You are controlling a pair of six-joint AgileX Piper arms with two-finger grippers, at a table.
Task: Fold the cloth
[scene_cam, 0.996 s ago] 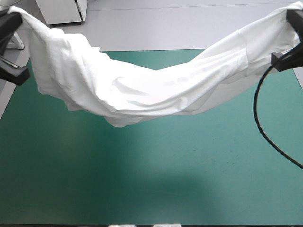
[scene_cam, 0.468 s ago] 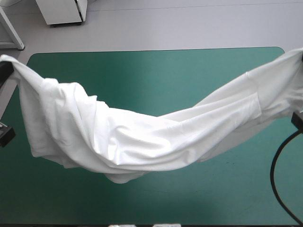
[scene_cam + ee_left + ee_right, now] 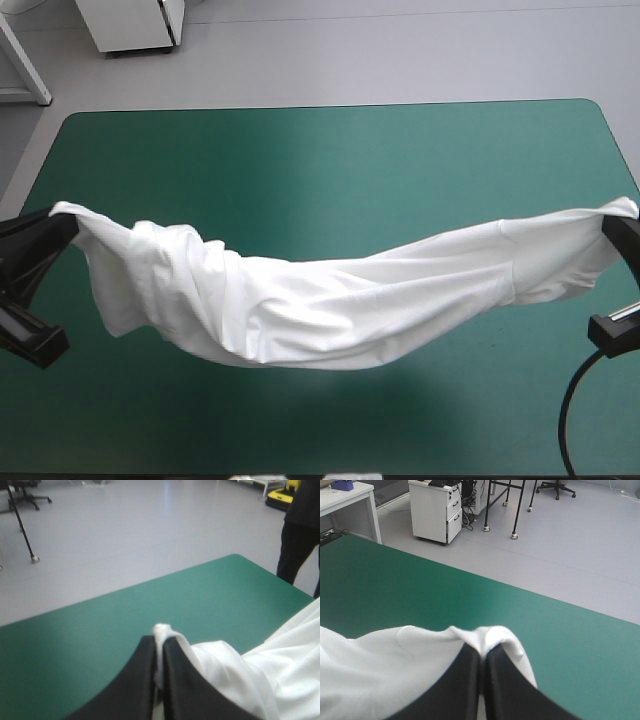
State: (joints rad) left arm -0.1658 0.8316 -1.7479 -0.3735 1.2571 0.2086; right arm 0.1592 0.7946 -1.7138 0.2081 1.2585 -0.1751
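Note:
The white T-shirt (image 3: pixel 330 300) hangs stretched between my two grippers, sagging in a wrinkled band well above the teal-green table (image 3: pixel 320 150). My left gripper (image 3: pixel 62 222) pinches one end near the table's left edge; its black fingers (image 3: pixel 145 680) are shut on a fold of the T-shirt (image 3: pixel 250 670). At the table's right edge my right gripper (image 3: pixel 615 215) holds the other end. In the right wrist view the gripper (image 3: pixel 481 655) is shut, with the T-shirt (image 3: pixel 380 665) draped over its tips.
A white drawer cabinet (image 3: pixel 130 25) stands on the floor beyond the table's far left corner. The far half of the teal-green cover lies bare behind the hanging shirt.
Both grippers have come down and toward the table's near side with the T-shirt. The sagging band now hangs much lower, still well above the cover.

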